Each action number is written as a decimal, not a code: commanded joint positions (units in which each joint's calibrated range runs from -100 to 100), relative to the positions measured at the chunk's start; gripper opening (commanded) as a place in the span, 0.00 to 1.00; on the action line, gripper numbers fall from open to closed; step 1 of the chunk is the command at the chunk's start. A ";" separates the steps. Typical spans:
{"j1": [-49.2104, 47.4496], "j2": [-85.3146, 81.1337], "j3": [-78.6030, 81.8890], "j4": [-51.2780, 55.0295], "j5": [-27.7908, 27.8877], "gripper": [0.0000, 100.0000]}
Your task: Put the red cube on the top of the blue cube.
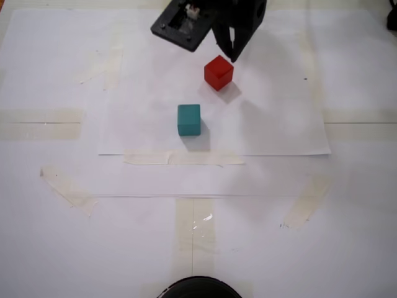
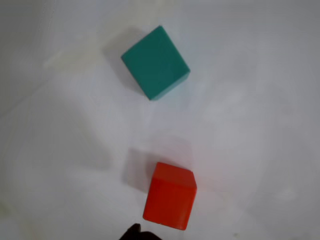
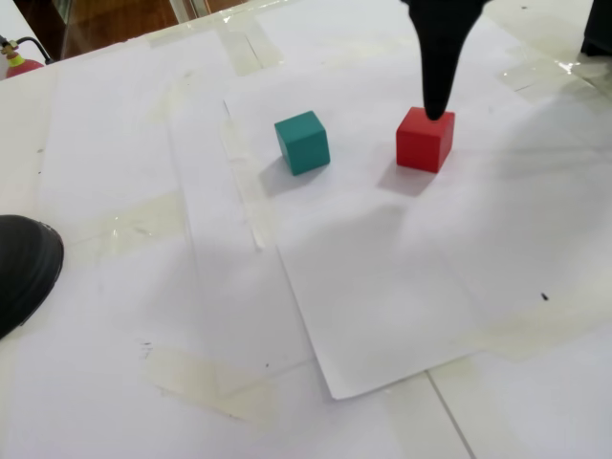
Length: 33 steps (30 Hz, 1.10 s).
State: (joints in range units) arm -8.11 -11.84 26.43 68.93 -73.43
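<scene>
In a fixed view, the blue cube (image 1: 188, 119) was seen on a taped-down sheet of white paper (image 1: 279, 124), with the red cube (image 1: 218, 72) up and to its right, the two near each other but apart. The black gripper (image 1: 231, 54) was held just above the red cube's far edge; its fingers appeared to come to a narrow point, and nothing was held between them, though whether the jaws were fully pressed together could not be told.

In the wrist view, the blue cube (image 2: 155, 62) was shown at upper centre and the red cube (image 2: 170, 195) below it, with a dark fingertip at the bottom edge.

In the other fixed view, the blue cube (image 3: 302, 142) lay to the left, the red cube (image 3: 425, 139) to the right, and the gripper's tip (image 3: 438, 107) was placed at the red cube's top.
</scene>
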 commanded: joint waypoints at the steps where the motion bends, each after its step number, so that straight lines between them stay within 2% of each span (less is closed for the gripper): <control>1: 1.91 -4.29 -1.42 1.64 -2.05 0.00; 20: 1.91 -1.63 -2.06 0.98 -1.95 0.01; 25: 1.76 -1.55 -2.06 0.90 -1.95 0.04; 28: 1.23 -1.55 -2.06 0.82 -1.81 0.11; 33: 1.15 -1.12 -2.15 0.49 -1.76 0.13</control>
State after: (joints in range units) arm -6.65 -12.02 26.43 69.99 -73.63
